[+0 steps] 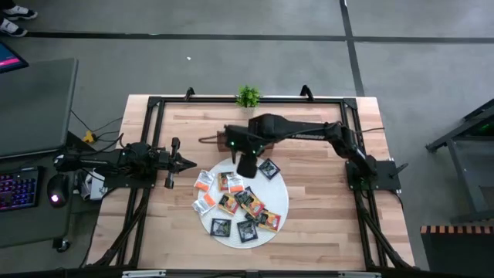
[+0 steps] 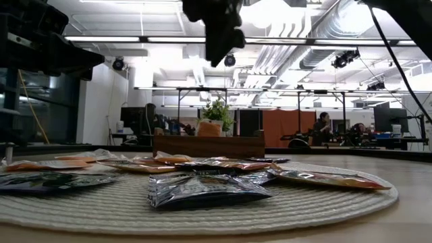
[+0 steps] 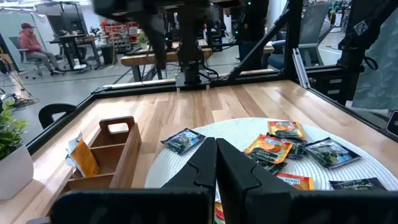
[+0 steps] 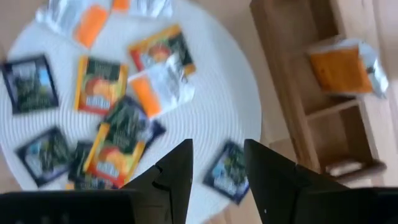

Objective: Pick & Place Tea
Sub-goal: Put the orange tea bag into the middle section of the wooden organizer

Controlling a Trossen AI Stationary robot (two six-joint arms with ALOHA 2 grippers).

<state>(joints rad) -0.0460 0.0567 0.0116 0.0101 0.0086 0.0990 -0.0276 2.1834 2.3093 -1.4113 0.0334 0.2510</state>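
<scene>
Your right arm [image 1: 309,131] reaches in from the table's right side, bent at the elbow, with its wrist pointing down above the far edge of the round white mat [image 1: 278,205]. Its gripper [image 4: 217,163] hangs over the mat with the two fingers apart and nothing between them. The tea packets [image 1: 239,202] lie scattered flat on the mat, black, orange and white ones, a few overlapping; some white-and-orange ones sit at the mat's left edge. One orange packet [image 4: 342,68] already lies in a compartment of the wooden tray [image 3: 112,155], which stands just beyond the mat. Your left arm [image 1: 123,162] waits folded back at the table's left side, its gripper [image 3: 216,163] pressed together and aimed toward the mat.
</scene>
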